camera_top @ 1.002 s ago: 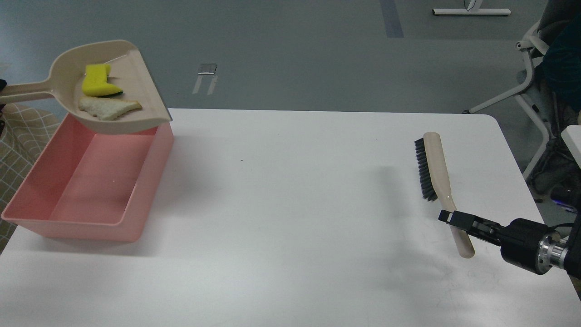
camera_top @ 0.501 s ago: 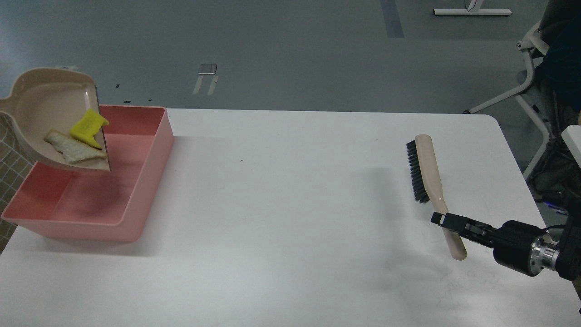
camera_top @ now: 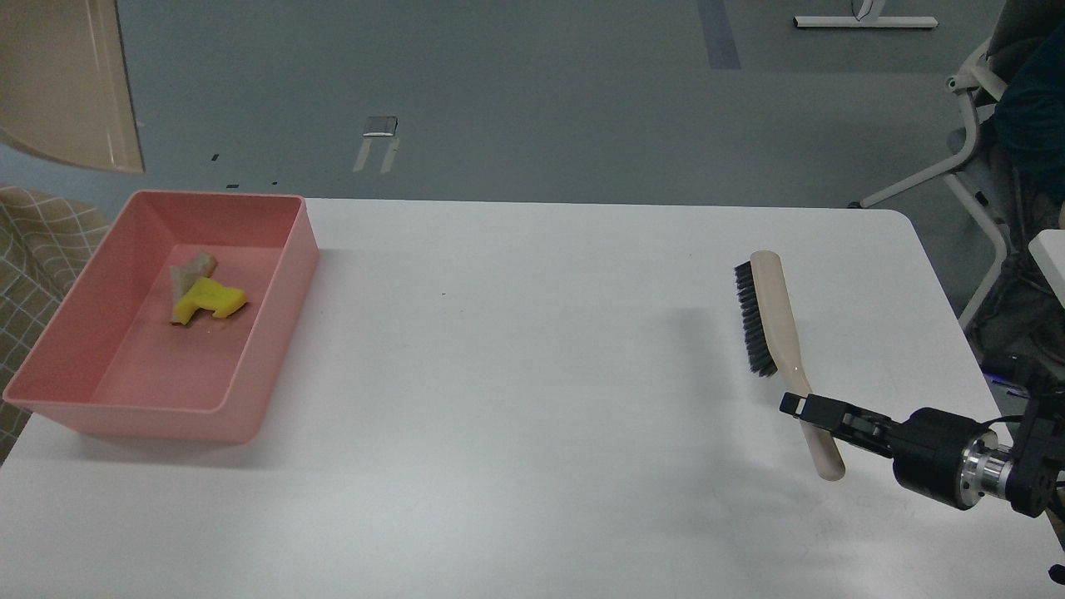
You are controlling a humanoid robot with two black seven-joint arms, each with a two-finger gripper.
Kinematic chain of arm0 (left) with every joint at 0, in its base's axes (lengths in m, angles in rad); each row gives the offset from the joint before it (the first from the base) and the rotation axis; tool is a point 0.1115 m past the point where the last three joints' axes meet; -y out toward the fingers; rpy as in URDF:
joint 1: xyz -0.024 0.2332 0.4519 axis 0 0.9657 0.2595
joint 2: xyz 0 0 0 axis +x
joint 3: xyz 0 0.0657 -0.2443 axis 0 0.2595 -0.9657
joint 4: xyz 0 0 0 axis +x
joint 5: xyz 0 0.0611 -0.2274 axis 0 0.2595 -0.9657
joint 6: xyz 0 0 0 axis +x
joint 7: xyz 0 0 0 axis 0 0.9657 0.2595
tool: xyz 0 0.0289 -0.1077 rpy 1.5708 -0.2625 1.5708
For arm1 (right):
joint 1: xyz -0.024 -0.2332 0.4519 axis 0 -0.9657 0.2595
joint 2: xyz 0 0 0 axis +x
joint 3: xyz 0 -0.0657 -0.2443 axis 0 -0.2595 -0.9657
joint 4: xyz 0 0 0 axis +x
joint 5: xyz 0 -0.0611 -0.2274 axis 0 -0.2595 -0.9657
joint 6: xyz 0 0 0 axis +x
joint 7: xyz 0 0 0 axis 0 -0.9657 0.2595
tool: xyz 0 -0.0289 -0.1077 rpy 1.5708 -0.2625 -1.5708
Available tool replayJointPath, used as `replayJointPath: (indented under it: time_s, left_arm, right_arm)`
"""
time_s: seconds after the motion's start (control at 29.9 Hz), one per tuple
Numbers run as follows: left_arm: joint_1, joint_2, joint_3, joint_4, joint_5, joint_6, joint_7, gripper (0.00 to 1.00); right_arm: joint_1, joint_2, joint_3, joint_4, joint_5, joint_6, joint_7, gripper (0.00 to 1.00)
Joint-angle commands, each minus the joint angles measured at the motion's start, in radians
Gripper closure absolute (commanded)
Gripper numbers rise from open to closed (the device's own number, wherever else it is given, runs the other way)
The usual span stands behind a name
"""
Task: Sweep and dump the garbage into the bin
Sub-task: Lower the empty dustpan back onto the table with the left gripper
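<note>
1. The garbage: a bright yellow notched piece (camera_top: 210, 300) overlapping a beige-grey strip (camera_top: 190, 271), together on the bin floor, toward its far end.
2. The bin (camera_top: 279, 295): shallow pink tub, upright, far-left on the table.

the broad white tabletop (camera_top: 516, 374) lies bare across the centre and lower middle of the frame, giving wide passage from side to side. at the left edge, the large shallow pink plastic tub (camera_top: 274, 316) blocks that corner; its open top is unobstructed, with a small yellow sponge scrap (camera_top: 210, 300) and a beige-grey strip (camera_top: 190, 269) on its floor. above it, in the upper left corner, a beige plastic dustpan (camera_top: 71, 83) hangs well clear of the rim. at the right, a beige-handled brush with black bristles (camera_top: 770, 320) lies lengthwise, with the black right gripper (camera_top: 811, 410) at its handle end, narrowing the way there.
</note>
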Motion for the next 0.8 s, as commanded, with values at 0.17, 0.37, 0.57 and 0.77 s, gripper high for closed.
replayJointPath:
  time_s: [0.17, 0.37, 0.57, 0.77]
  left_arm:
    - [-0.215, -0.401, 0.019, -0.211, -0.141, -0.245, 0.285, 1.0]
    - [-0.332, -0.747, 0.275, -0.168, -0.087, -0.19, 0.357, 1.0]
    - [-0.394, -0.941, 0.542, -0.064, -0.052, -0.066, 0.346, 1.0]
    - [-0.388, -1.047, 0.594, 0.037, 0.017, -0.054, 0.339, 1.0]
  right_arm:
    - [0.0, 0.02, -0.002, -0.007, -0.001, 0.001, 0.0, 1.0]
    - [-0.001, -0.002, -0.002, -0.01, 0.0, 0.004, 0.003, 1.0]
    - [-0.001, -0.02, -0.002, -0.011, 0.0, 0.008, 0.005, 1.0]
    - [-0.001, -0.031, -0.003, -0.011, 0.0, 0.009, 0.011, 1.0]
